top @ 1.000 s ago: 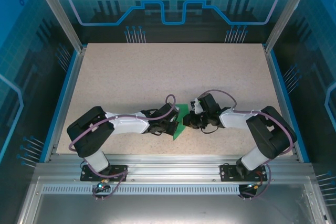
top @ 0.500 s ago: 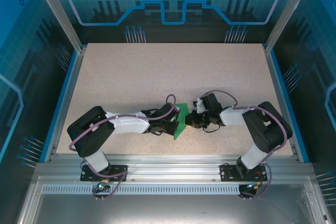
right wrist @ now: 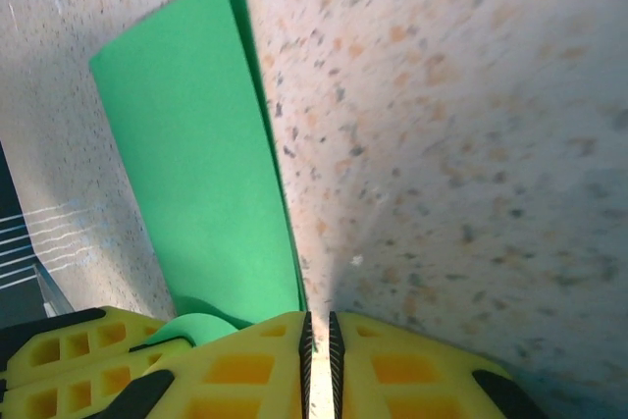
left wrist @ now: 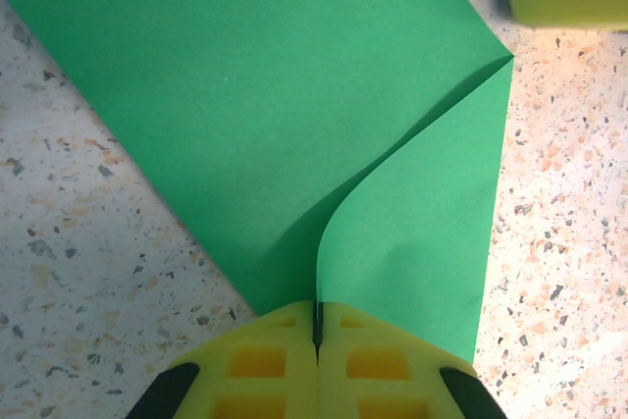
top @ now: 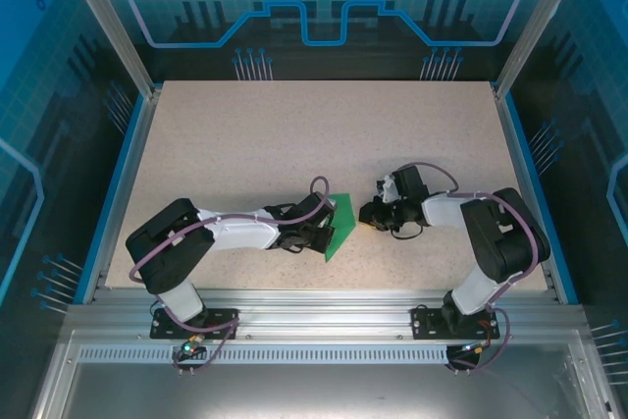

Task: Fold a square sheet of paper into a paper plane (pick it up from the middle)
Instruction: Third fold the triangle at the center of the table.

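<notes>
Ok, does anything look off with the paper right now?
Only the square sheet of paper: pinched in the left gripper, its folded layers gape along a curved edge instead of lying flat. No tears visible.

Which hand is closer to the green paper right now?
Left. The left hand grips the green paper at its edge; the right hand sits apart, off its right side.

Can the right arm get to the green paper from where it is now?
Probably yes. The right gripper sits just beside the green paper, with only table between them; the left gripper pinches its opposite side.
</notes>
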`<control>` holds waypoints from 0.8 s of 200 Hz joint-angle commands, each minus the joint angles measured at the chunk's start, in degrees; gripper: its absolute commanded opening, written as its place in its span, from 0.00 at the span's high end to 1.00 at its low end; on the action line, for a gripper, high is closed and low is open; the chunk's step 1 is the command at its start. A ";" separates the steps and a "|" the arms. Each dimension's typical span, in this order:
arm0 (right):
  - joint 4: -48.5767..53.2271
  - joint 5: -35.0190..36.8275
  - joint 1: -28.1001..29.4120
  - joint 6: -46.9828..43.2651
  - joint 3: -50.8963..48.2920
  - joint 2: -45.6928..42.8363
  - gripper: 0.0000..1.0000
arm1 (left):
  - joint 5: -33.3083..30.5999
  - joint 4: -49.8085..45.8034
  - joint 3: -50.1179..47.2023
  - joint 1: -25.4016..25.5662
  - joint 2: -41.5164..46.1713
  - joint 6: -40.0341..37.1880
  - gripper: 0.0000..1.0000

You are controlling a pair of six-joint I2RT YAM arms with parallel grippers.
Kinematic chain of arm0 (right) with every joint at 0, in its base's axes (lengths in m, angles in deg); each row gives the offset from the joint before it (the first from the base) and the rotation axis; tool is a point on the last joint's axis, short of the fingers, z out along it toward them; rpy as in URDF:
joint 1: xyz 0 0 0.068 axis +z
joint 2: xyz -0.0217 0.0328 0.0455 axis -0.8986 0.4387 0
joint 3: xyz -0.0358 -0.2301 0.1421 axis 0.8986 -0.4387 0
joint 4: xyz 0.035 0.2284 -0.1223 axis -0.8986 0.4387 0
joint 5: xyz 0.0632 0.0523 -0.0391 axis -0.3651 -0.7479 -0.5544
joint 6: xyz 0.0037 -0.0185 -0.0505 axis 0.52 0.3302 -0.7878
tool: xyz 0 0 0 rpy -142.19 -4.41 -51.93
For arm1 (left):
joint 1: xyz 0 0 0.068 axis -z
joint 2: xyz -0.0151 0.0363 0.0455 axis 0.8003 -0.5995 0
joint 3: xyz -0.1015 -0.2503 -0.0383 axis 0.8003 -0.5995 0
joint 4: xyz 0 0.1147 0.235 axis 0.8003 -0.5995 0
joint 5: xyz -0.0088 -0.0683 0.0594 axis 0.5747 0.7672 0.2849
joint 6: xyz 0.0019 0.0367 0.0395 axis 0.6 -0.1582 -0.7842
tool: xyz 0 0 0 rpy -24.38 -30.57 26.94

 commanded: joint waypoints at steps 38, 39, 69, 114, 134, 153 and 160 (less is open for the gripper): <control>4.78 -1.17 -0.46 -2.07 -0.59 -7.87 0.83 | 0.52 -2.17 0.40 -0.45 -0.81 -0.34 0.98; 4.79 -1.11 -0.37 -2.03 -0.68 -8.07 0.83 | 0.53 -2.19 0.38 -0.45 -0.78 -0.35 0.98; 3.05 -0.23 5.18 1.42 -2.73 -11.40 0.84 | 0.46 -2.15 0.63 -0.44 -0.79 -0.56 0.98; -4.18 6.06 15.10 10.15 -6.93 -11.73 0.86 | 0.62 -2.09 1.01 -0.45 -0.96 -0.63 0.98; -7.36 6.78 16.76 12.29 -8.35 -10.60 0.86 | 0.70 -2.04 1.05 -0.45 -1.01 -0.85 0.98; -9.28 6.17 18.10 13.14 -8.29 -9.15 0.87 | 0.80 -2.35 1.23 -0.45 -1.02 -1.15 0.98; -9.98 6.21 18.47 13.37 -8.30 -8.88 0.86 | 0.72 -2.30 1.23 -0.45 -1.01 -1.14 0.98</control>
